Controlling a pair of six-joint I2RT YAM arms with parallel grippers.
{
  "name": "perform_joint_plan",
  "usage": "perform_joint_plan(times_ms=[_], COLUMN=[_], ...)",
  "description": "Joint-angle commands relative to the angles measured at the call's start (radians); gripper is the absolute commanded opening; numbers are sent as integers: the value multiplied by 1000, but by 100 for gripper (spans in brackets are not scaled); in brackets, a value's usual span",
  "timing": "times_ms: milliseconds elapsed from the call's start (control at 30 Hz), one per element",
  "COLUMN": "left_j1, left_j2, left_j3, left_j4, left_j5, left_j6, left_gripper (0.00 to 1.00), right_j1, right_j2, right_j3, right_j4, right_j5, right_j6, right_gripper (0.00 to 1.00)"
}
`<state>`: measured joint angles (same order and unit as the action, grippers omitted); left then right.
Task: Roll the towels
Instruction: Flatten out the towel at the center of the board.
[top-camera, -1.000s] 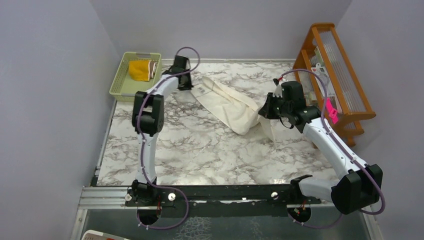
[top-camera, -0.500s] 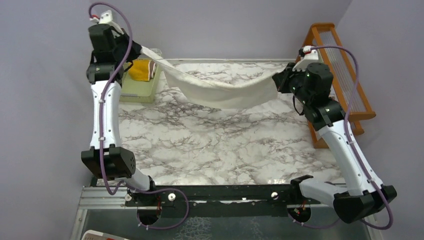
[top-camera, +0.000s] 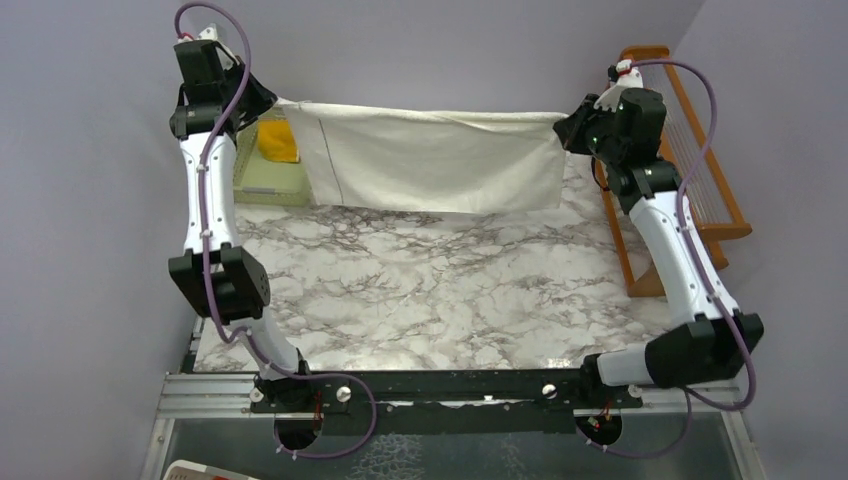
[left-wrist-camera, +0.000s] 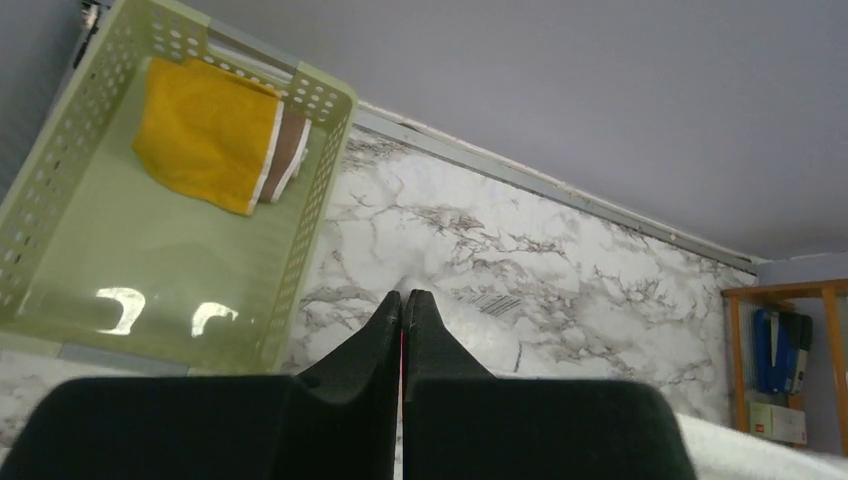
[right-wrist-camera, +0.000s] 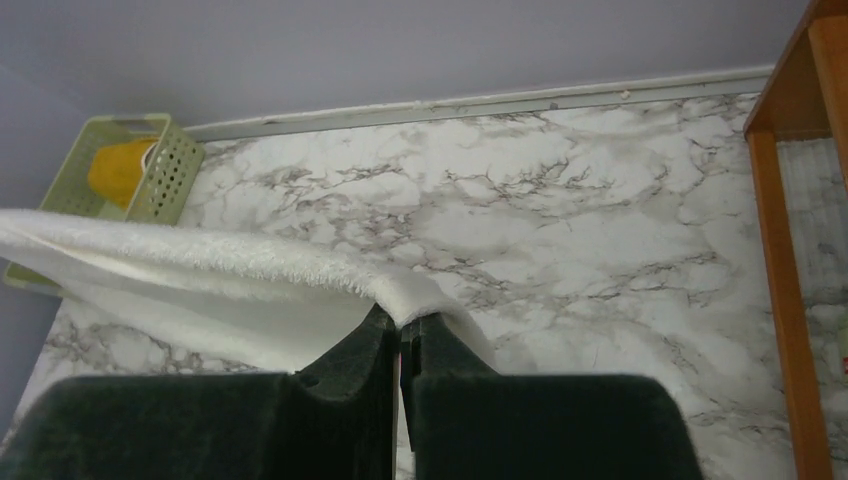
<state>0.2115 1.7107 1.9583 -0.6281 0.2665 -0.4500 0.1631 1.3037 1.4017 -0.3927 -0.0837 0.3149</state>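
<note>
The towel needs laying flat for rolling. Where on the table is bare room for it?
The marble table is bare from beneath the hanging cream towel to the near edge. Crowded: the green basket with the yellow towel far left, the wooden rack at right.

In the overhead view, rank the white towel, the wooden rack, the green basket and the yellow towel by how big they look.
1. cream-white towel, held up nearer the camera
2. wooden rack, partly hidden
3. green basket, partly hidden
4. folded yellow towel, smallest
</note>
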Motion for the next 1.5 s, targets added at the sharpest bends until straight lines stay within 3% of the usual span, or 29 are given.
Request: perform_joint_plan(times_ms=[0,200,333,433,567,667,767,800,867,900,933,967,1067,1167,1333,1400,1467], left_j1=[8,8,9,8,5,1,-9,-9,-9,-10,-11,-10,-14,-14,-80,-138,-190], left_j2=[166,399,378,222,-76,-351,-591,-671,-806,-861,-905,-939,-907,-821,-527,-466,-431], left_j3=[181,555,514,221,-436,-1037,-1313,-1396,-1447,-1443,-1425,-1398,-1295,-1277,-1207,-1211,-1228], left_j4=[57,59,68,133,363,581,552,519,442,399,342,294,199,314,368,380,390], left_j5=[72,173,191,187,155,87,9,-14,-26,-17,-20,-16,4,64,137,115,83], left_j6=[-81,-181,-154,-110,-112,-200,-217,-211,-209,-207,-208,-198,-166,-161,-149,-156,-169], left_gripper=[0,0,0,0,0,0,0,9,47,90,98,99,99,98,47,33,25], right_j1=[-111,-194,-214,-225,-228,-229,-235,-236,-237,-237,-237,-237,-237,-237,-234,-232,-232], right_j2=[176,420,417,353,205,49,-149,-217,-340,-384,-418,-443,-456,-378,-157,-108,-77], right_j3=[152,459,459,293,-138,-496,-740,-787,-822,-819,-800,-777,-696,-664,-634,-637,-642], right_j4=[61,13,18,49,176,246,187,160,80,35,-31,-86,-158,-57,91,103,93], right_j5=[-193,-362,-405,-447,-521,-571,-523,-520,-532,-539,-526,-507,-423,-385,-413,-399,-366], right_j6=[66,134,139,135,202,294,303,301,292,280,260,239,166,160,170,154,133], right_gripper=[1,1,1,1,1,1,1,13,48,63,75,81,83,80,65,60,57])
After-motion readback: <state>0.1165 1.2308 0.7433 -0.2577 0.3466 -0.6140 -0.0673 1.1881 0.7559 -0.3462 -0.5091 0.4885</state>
